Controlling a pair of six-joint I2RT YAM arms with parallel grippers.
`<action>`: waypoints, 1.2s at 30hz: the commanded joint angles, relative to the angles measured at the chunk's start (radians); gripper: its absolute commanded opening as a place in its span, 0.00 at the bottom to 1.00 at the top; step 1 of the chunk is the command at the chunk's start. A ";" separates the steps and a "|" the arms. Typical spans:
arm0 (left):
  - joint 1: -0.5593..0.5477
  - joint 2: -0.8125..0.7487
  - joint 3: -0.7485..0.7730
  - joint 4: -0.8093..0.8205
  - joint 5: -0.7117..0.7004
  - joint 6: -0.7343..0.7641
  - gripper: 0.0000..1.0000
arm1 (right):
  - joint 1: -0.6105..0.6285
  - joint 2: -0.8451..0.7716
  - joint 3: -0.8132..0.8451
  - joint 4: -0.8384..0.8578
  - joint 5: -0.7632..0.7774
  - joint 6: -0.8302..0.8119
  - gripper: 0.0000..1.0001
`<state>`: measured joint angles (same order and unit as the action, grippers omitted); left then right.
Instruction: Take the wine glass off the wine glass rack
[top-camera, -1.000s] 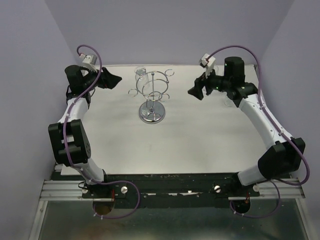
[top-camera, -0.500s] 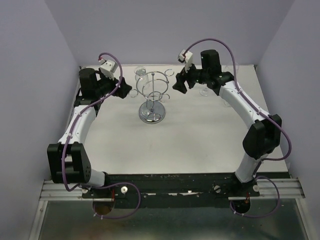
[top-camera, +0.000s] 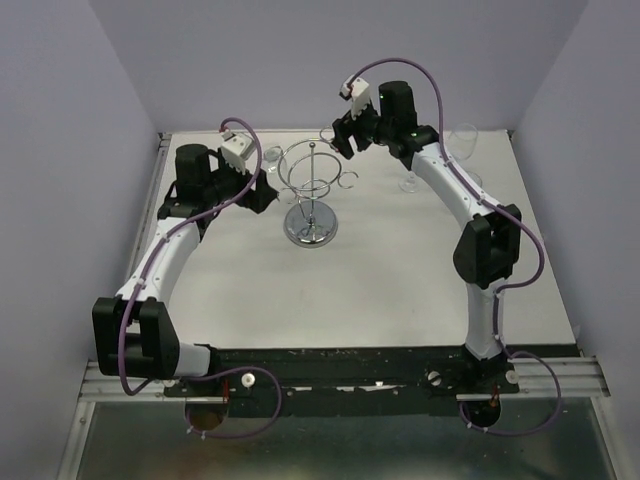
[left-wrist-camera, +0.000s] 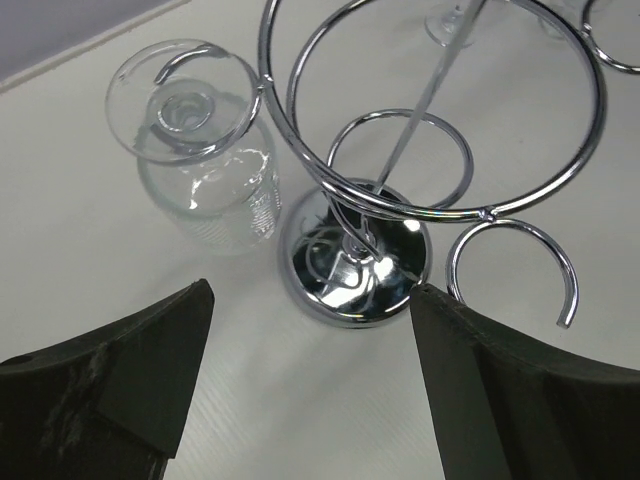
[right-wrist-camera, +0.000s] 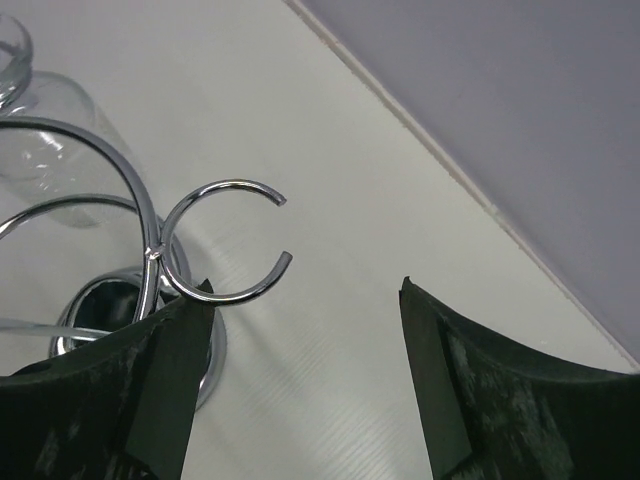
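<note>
The wine glass rack (top-camera: 311, 190) stands at the back middle of the table on its round chrome base (left-wrist-camera: 355, 265). One clear wine glass (left-wrist-camera: 200, 150) hangs upside down by its foot in a ring on the rack's back left side; it also shows in the top view (top-camera: 272, 155). My left gripper (top-camera: 262, 192) is open and empty just left of the rack, and its wrist view (left-wrist-camera: 312, 290) looks down on the base. My right gripper (top-camera: 338, 136) is open and empty above the rack's back right side, next to an empty open ring (right-wrist-camera: 225, 245).
Two more clear glasses stand on the table at the back right, one (top-camera: 462, 140) near the wall and one (top-camera: 408, 180) by my right arm. Purple walls close in the table at the back and both sides.
Both arms have swung inward toward the rack. The left gripper came in from the far left, the right gripper from the right to above the rack's back. The left stayed open, and the right is opening wider again.
</note>
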<state>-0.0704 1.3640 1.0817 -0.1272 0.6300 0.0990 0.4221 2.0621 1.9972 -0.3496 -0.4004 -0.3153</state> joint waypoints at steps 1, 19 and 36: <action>-0.043 -0.029 -0.006 -0.028 0.046 -0.018 0.95 | 0.009 0.085 0.098 0.054 0.067 0.032 0.82; 0.056 -0.071 0.049 -0.233 0.019 0.080 0.96 | -0.017 -0.028 -0.049 0.070 0.135 -0.033 0.87; 0.130 0.188 -0.006 0.337 0.335 0.177 0.99 | -0.034 -0.336 -0.388 0.066 0.143 -0.064 0.88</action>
<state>0.0578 1.4776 1.0439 0.0669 0.8661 0.2173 0.3889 1.7901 1.6642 -0.2855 -0.2771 -0.3508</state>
